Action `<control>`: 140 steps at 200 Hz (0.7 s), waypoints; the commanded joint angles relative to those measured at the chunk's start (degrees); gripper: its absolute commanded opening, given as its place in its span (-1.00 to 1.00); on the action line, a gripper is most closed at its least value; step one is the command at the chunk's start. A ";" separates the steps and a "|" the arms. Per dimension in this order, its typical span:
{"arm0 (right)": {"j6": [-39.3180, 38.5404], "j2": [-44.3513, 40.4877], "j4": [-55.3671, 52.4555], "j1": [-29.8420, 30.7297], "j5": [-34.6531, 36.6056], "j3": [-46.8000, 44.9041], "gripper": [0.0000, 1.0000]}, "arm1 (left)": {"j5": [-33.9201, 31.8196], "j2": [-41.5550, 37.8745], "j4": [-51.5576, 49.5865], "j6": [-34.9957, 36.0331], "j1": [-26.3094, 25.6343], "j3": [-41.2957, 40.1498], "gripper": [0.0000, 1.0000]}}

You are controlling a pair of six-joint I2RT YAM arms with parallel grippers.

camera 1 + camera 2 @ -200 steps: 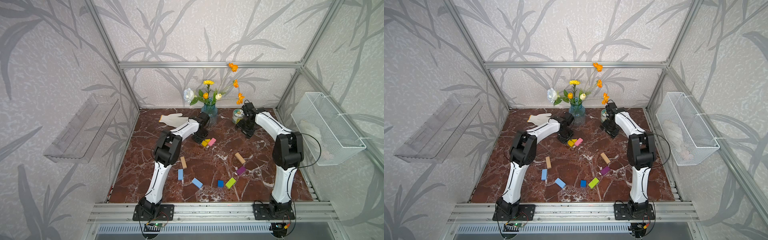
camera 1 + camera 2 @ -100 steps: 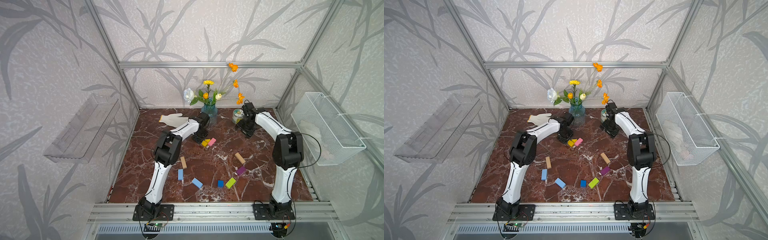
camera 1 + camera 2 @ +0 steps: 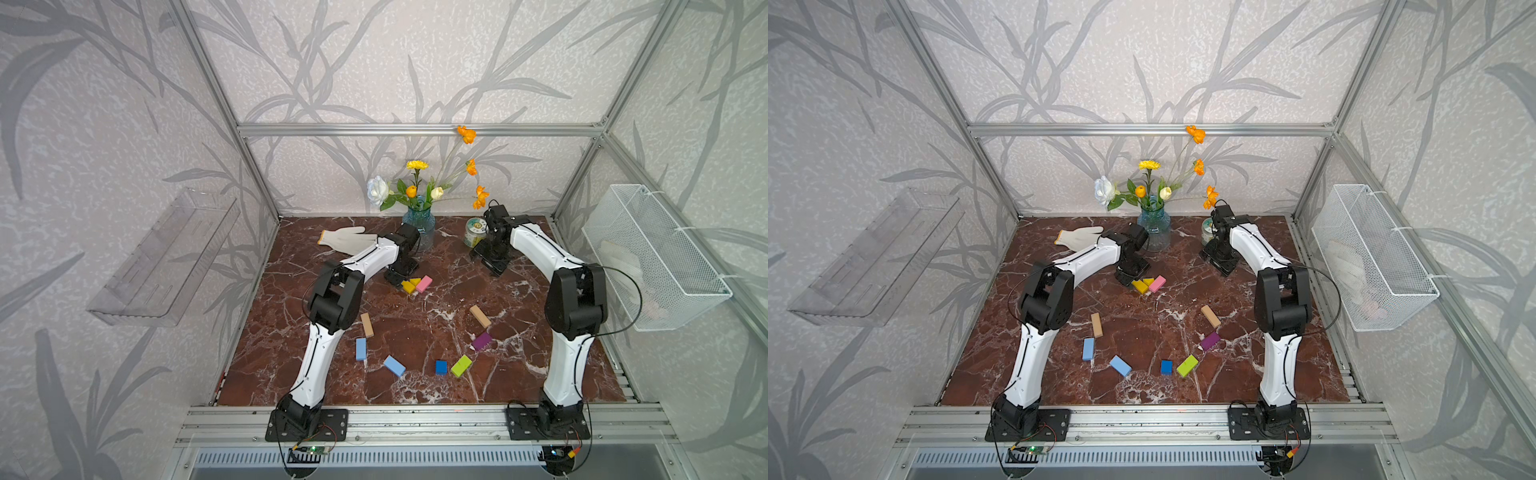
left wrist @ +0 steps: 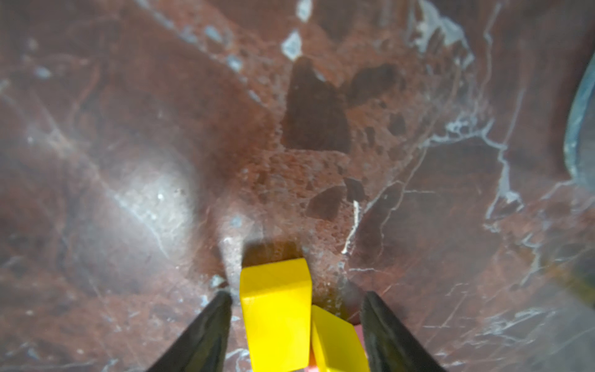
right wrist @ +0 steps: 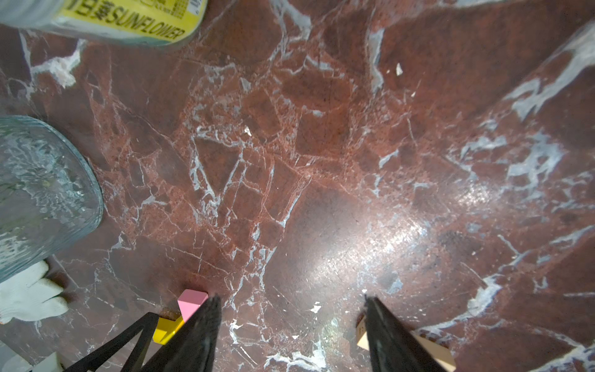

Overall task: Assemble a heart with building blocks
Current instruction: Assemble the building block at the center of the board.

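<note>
Building blocks (image 3: 394,365) lie on marble table (image 3: 540,374) as loose, gapped heart outline. Right gripper (image 5: 289,298) spread, empty. Left gripper (image 4: 296,293) spread, straddling yellow brick (image 4: 277,315) and wedge (image 4: 335,341): lifting crooked may nudge both, plus adjacent pink brick (image 3: 424,284).

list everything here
yellow blocks: 2, yellow, back centre
pink block: 1, pink, adjoining
tan blocks: 2, tan, midway
light blue blocks: 2, pale, front left
navy block: 1, navy, front
lime block: 1, lime, front
purple block: 1, purple, right
glove: 1, white, back left
vase: 1, blue, back
jar: 1, yellow label, back
shelf: 1, clear, left wall
basket: 1, white, right wall
left hand: 1, black, open astride yellows
right hand: 1, black, by jar
</note>
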 commanded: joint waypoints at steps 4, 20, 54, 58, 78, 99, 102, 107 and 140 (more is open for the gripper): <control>-0.71 -1.02 -0.79 -0.24 1.20 -0.08 0.55 | -1.25 2.25 -3.85 0.87 -0.28 0.79 0.52; -0.97 -1.31 -1.04 -0.20 1.58 -0.15 0.57 | -1.70 1.64 -3.99 1.21 -0.27 0.63 0.58; -5.20 -2.68 -1.29 0.04 2.42 -0.23 0.57 | -3.56 -1.44 -3.73 3.17 0.23 0.23 0.69; -6.64 -2.85 -1.40 0.09 2.53 -0.08 0.57 | -3.85 -2.16 -3.56 3.70 0.44 0.21 0.71; -14.77 -4.53 -4.90 0.59 4.22 1.34 0.56 | -6.76 -7.10 -5.06 8.75 1.95 0.08 0.74; -22.65 -9.63 -5.99 1.51 4.83 -3.00 0.54 | -12.60 -15.70 -7.94 19.00 3.73 -2.98 0.76; -23.70 -10.43 -6.01 1.77 4.94 -3.98 0.54 | -13.56 -17.10 -8.44 20.66 3.95 -3.66 0.76; -25.12 -11.68 -6.04 2.29 5.34 -5.44 0.52 | -14.79 -19.20 -9.11 23.65 4.11 -4.90 0.76; -30.79 -18.21 -6.65 6.19 6.24 -15.75 0.44 | -15.56 -31.60 -11.61 34.75 4.22 -17.25 0.72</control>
